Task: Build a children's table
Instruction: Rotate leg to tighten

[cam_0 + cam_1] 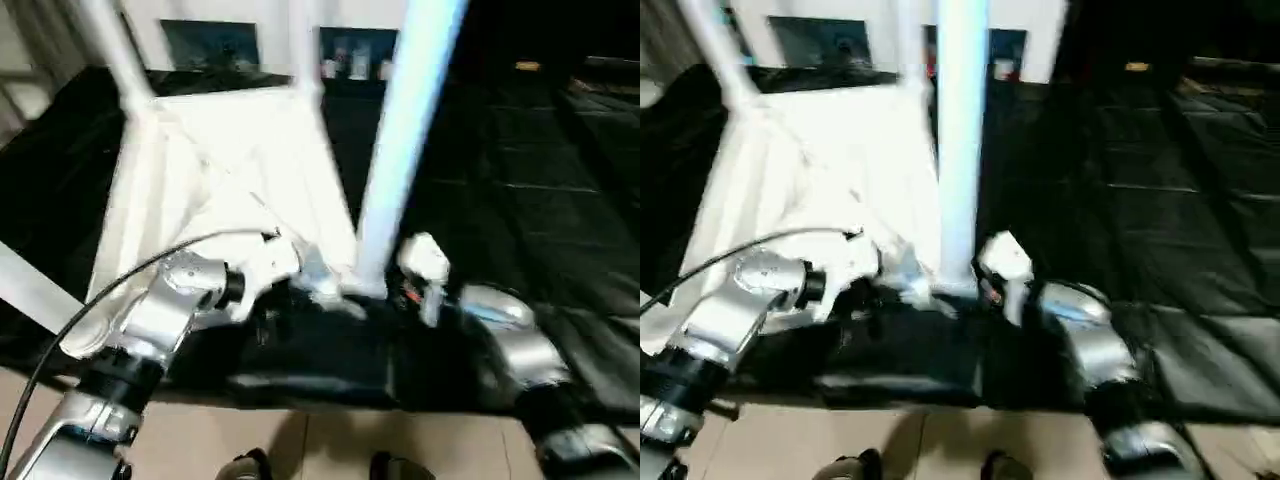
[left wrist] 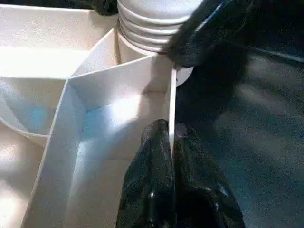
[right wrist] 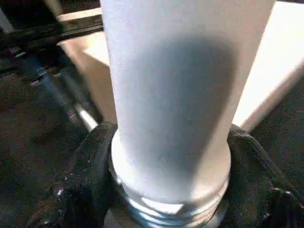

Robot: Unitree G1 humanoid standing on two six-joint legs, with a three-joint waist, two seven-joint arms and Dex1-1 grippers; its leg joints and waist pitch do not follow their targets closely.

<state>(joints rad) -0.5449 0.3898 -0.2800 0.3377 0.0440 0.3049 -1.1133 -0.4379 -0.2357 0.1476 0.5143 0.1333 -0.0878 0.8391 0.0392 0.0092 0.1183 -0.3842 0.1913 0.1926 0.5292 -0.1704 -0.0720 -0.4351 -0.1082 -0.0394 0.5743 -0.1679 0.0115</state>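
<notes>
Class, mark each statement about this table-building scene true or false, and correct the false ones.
1. The table top lies underside up. True.
2. The right pincer grips a leg near its threaded base. True.
3. The left pincer hangs wide open above the floor. False: it pinches the top's thin edge wall.
4. The held leg lies flat on the mat. False: it stands upright at a corner socket.
</notes>
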